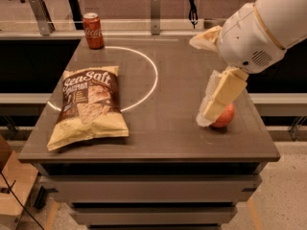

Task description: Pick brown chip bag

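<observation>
Left half of the bench [168, 133], toward the front edge: brown chip bag [88, 107], flat on its back, dark front up, white "Sea Salt" lettering at its top end, chip picture below, pale yellow along the sides and across the crumpled bottom seam. Tilted a little, top end leaning toward the right of the frame, bottom left corner close to the bench's front left corner.

Right side of the frame: claw [197, 80], hanging over the right part of the bench from a white arm [268, 23] entering at the upper right corner. Apart, with 2 pale yellow fingers [223, 95] spread wide: 1 pointing down and left, its tip well above the bench, the other higher, beside the white wrist, pointing toward the left of the frame. Holding nothing. Well apart from the bag, with bare bench top between.

Lower right of the bench, near its front right corner: red apple [226, 120], partly hidden by the lower finger's tip. Touching or not, cannot tell.

Upper left of the bench, at its back edge: red soda can [93, 30], upright, well apart from the bag.

Across the middle of the bench top: thin white circle line [156, 78], its left part hidden under the bag.

Behind the bench, along the top of the frame: upright metal posts [154, 11].
</observation>
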Motion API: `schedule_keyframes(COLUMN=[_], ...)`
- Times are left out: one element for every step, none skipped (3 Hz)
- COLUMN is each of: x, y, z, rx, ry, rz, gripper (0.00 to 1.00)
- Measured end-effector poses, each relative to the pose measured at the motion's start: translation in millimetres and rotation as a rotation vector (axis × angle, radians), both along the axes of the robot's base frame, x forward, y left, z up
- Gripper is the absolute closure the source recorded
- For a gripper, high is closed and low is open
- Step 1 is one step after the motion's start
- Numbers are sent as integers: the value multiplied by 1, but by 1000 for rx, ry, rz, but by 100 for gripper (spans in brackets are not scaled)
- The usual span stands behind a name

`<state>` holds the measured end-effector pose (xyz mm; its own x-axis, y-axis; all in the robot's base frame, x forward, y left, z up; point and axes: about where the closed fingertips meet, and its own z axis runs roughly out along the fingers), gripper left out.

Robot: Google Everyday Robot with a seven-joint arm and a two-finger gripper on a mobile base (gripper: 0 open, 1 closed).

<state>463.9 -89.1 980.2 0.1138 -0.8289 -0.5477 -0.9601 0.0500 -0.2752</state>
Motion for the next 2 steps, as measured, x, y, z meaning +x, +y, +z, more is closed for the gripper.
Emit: schedule_keyframes(x=[0, 4], y=[3, 17], z=[2, -3], rx=[9, 32], ry=[-2, 4], rz=[2, -1], gripper=[0, 0])
